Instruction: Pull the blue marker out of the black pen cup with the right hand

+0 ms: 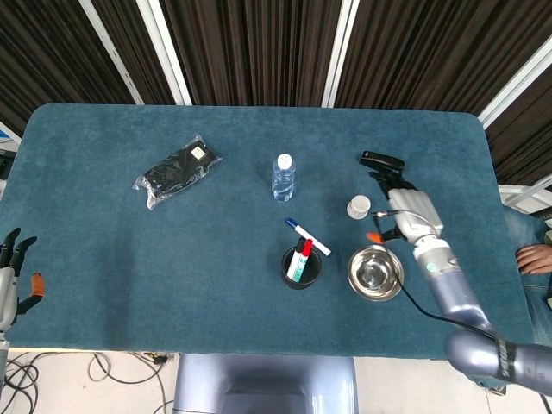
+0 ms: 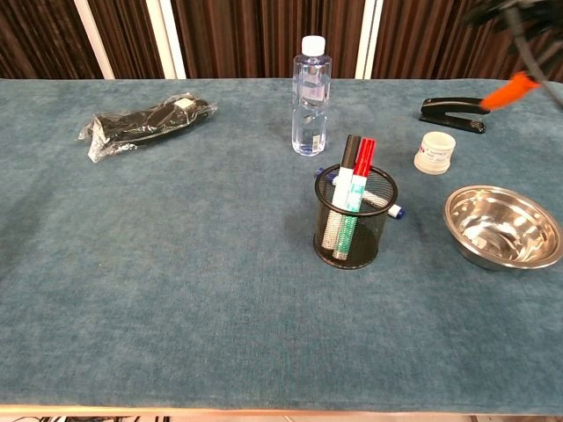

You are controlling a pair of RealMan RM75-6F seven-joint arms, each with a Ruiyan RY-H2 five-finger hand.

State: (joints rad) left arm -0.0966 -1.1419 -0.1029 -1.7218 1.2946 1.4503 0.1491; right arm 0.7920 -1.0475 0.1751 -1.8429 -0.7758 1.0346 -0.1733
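Note:
The blue marker point(image 1: 308, 236) lies flat on the teal cloth just behind the black mesh pen cup point(image 1: 302, 267). In the chest view only its ends show, to the left and right of the cup point(image 2: 354, 220); the marker's right tip point(image 2: 395, 210) pokes out there. A red-capped and a black-capped marker stand in the cup. My right hand point(image 1: 405, 211) hovers to the right of the marker, near the stapler, holding nothing; the chest view catches it blurred at the top right, with an orange fingertip point(image 2: 510, 90). My left hand point(image 1: 13, 276) hovers over the table's front left corner, fingers apart.
A water bottle point(image 1: 283, 177) stands behind the cup. A steel bowl point(image 1: 375, 272) sits right of the cup, with a small white jar point(image 1: 358, 207) and a black stapler point(image 1: 382, 161) behind it. A black packet point(image 1: 176, 171) lies at the far left.

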